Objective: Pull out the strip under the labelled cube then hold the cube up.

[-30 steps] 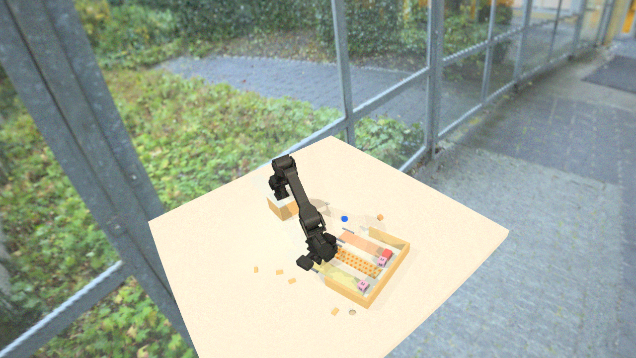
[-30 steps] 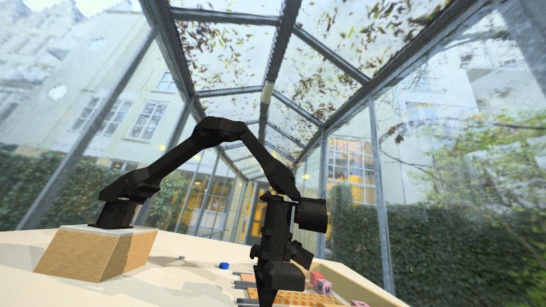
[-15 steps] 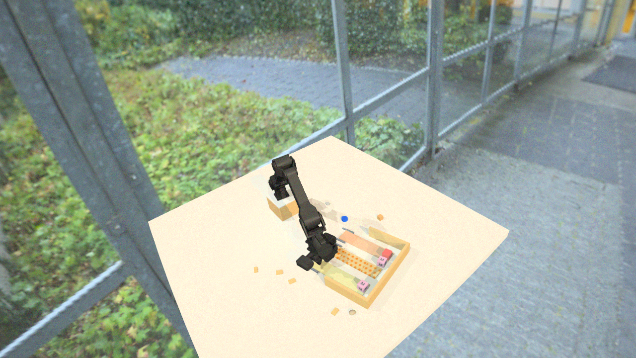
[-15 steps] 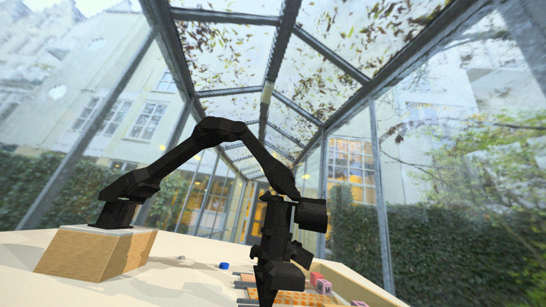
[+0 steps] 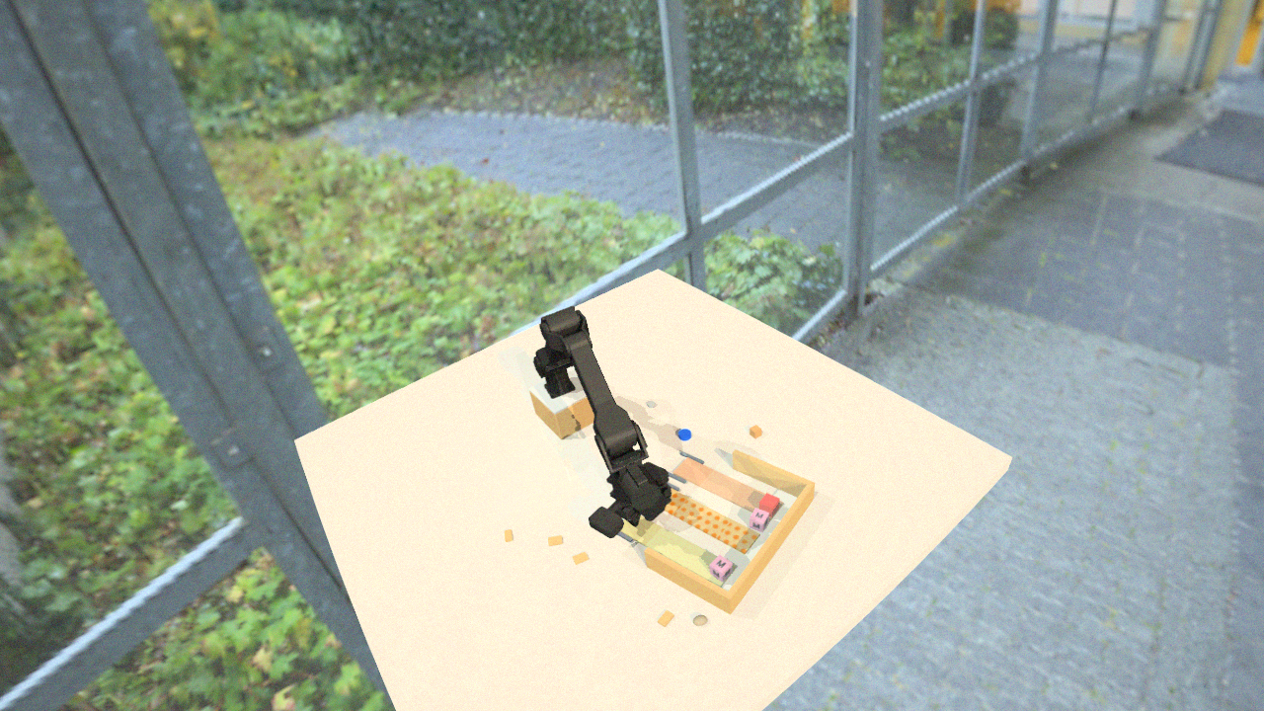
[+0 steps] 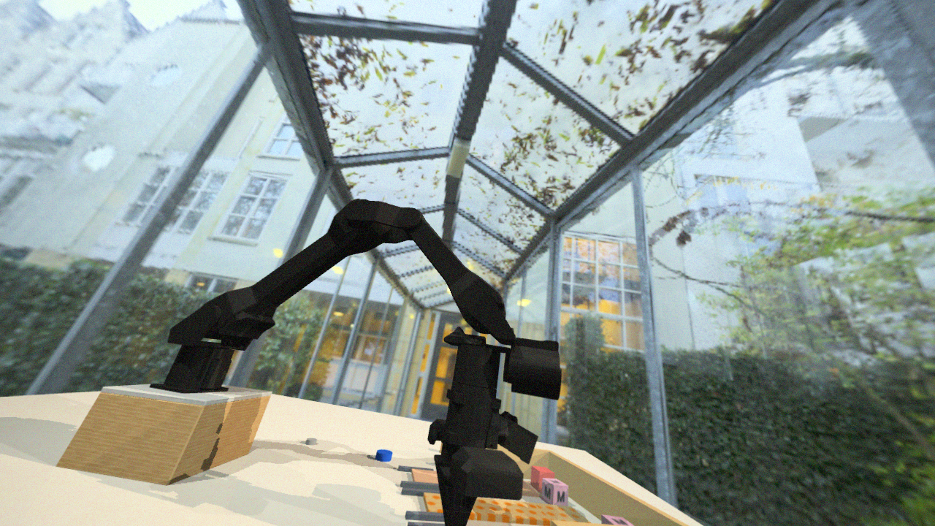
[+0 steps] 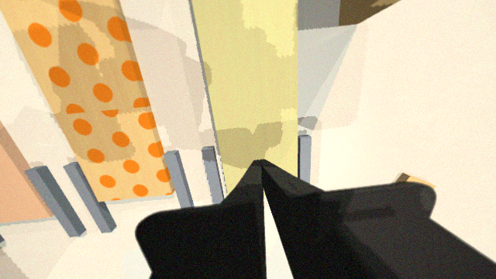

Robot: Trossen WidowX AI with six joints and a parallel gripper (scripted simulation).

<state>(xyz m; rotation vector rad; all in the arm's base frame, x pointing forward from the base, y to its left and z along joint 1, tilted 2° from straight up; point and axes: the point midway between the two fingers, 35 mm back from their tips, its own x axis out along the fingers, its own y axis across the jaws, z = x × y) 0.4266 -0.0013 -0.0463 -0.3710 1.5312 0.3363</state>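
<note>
A wooden tray [image 5: 770,550] [image 6: 588,485] holds three strips side by side. The yellow strip [image 5: 678,548] [image 7: 252,77] carries a pink cube with a dark mark [image 5: 722,564] at its far end. The orange-dotted strip [image 5: 707,521] [image 7: 97,97] [image 6: 506,510] carries no cube; a pink cube marked M [image 5: 758,517] [image 6: 554,490] stands beside its far end. The salmon strip [image 5: 716,482] [image 7: 15,186] carries a plain red cube [image 5: 769,504] [image 6: 540,475]. My gripper [image 7: 259,165] [image 5: 631,527] [image 6: 455,518] is shut and points straight down. Its tips rest on the near end of the yellow strip, between two grey posts [image 7: 212,174].
The arm's wooden base block [image 5: 561,415] [image 6: 156,432] stands behind. A blue cap [image 5: 683,434] [image 6: 383,454] lies near the tray's open end. Small orange bits [image 5: 755,432] [image 5: 555,540] [image 5: 666,617] and a grey disc [image 5: 699,619] are scattered on the table.
</note>
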